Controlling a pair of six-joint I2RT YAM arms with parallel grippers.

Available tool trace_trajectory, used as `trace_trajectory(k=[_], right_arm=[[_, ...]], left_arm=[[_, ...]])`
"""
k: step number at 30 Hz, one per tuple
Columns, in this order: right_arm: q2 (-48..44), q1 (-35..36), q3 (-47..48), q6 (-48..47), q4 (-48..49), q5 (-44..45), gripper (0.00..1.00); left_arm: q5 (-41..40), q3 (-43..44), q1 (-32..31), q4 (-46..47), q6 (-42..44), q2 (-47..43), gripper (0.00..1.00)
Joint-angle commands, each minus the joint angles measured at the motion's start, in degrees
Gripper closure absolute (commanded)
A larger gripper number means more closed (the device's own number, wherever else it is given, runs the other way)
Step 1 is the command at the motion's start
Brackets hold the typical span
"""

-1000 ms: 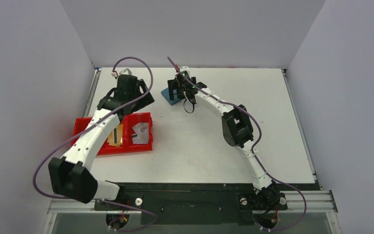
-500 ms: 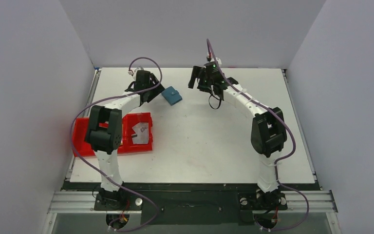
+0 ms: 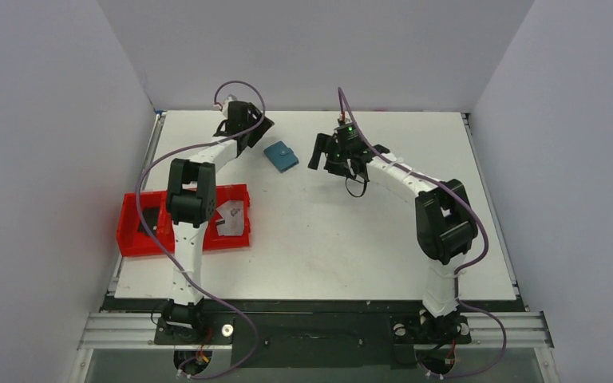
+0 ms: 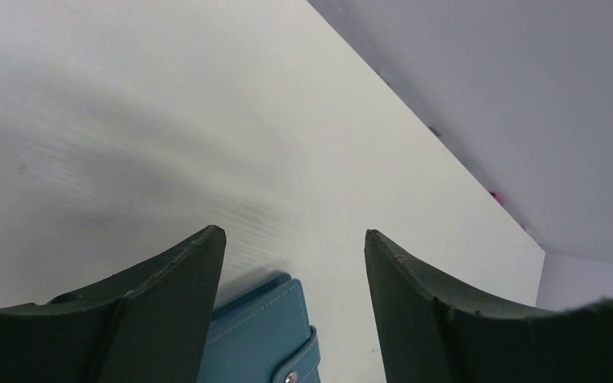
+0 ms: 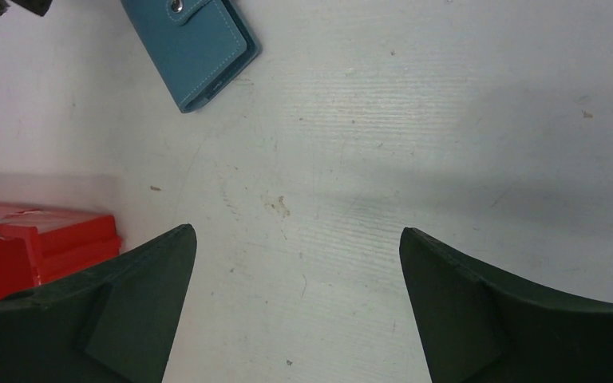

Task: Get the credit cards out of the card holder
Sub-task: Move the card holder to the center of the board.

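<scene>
The blue card holder [image 3: 281, 155] lies shut and flat on the white table near the back. My left gripper [image 3: 257, 136] stands open just left of it; in the left wrist view the card holder [image 4: 263, 335] lies low between the fingers, close to the left one, untouched. My right gripper [image 3: 323, 153] hovers open to its right, with nothing between the fingers. In the right wrist view [image 5: 297, 235] the card holder [image 5: 191, 48] is ahead at the upper left. A dark flat item [image 3: 230, 214] lies in the tray's left compartment.
A red three-compartment tray [image 3: 128, 239] sits at the table's left, partly hidden under my left arm; its corner [image 5: 40, 247] shows in the right wrist view. Grey walls close in the back and sides.
My left arm swung from over the red tray to the back of the table beside the card holder. My right gripper moved off the holder to the right.
</scene>
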Motion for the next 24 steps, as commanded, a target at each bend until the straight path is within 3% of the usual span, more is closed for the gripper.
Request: trace_trajectory(k=[1, 12, 21, 24], right_arm=[[-5.7, -0.1, -0.4, 1.2, 3.8, -1.2, 0.06], [-6.0, -1.9, -0.9, 1.5, 3.3, -2.1, 0.06], [-5.7, -3.2, -2.7, 1.6, 3.4, -2.0, 0.07], [-5.8, -3.8, -4.1, 2.0, 3.5, -1.2, 0.07]], left_arm=[[3.1, 9.6, 0.3, -5.9, -4.8, 5.6, 0.38], [10.9, 9.7, -1.4, -7.8, -10.2, 8.4, 0.38], [17.2, 8.2, -3.9, -12.3, -7.6, 7.4, 0.39], [20.4, 12.7, -5.4, -16.4, -4.6, 9.3, 0.39]])
